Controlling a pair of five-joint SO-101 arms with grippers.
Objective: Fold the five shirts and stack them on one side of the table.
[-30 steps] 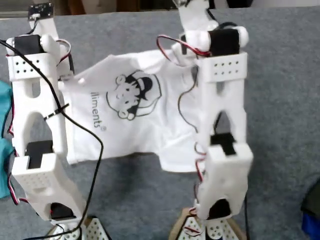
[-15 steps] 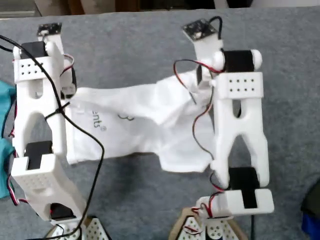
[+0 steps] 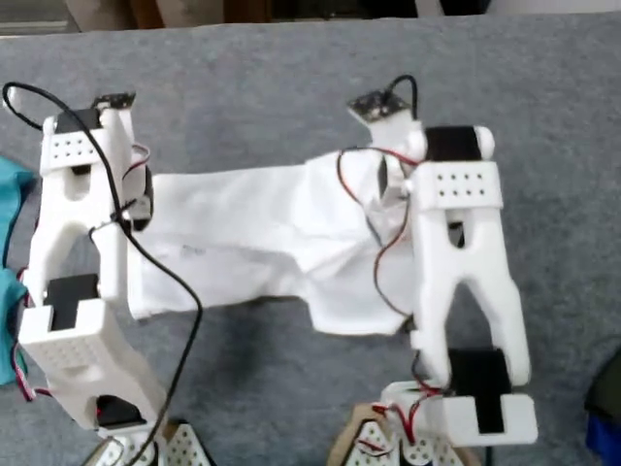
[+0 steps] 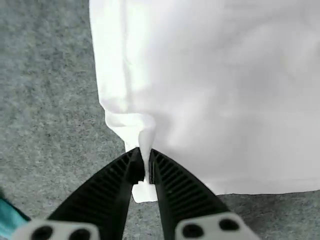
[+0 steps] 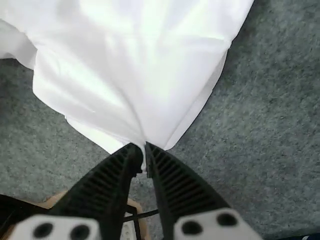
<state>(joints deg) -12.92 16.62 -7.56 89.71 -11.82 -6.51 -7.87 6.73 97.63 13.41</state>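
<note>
A white shirt [image 3: 262, 243] lies on the grey table between the two arms, its far half doubled over toward me so the print is hidden. My left gripper [image 4: 143, 166] is shut on a pinch of the white shirt [image 4: 210, 90] at its left edge. My right gripper [image 5: 142, 156] is shut on a corner of the white shirt [image 5: 130, 65], which hangs in folds from the fingers. In the high view the left arm [image 3: 82, 194] stands at the shirt's left edge and the right arm [image 3: 456, 223] at its right edge.
Teal cloth [image 3: 10, 223] lies at the table's left edge, with a sliver of it [image 4: 7, 220] in the left wrist view. A dark blue object [image 3: 606, 408] sits at the lower right corner. Bare grey table [image 3: 272, 68] stretches beyond the shirt.
Both arms have drawn the shirt's far edge toward the near side, folding it over. The printed face, visible a second ago, is now covered.
</note>
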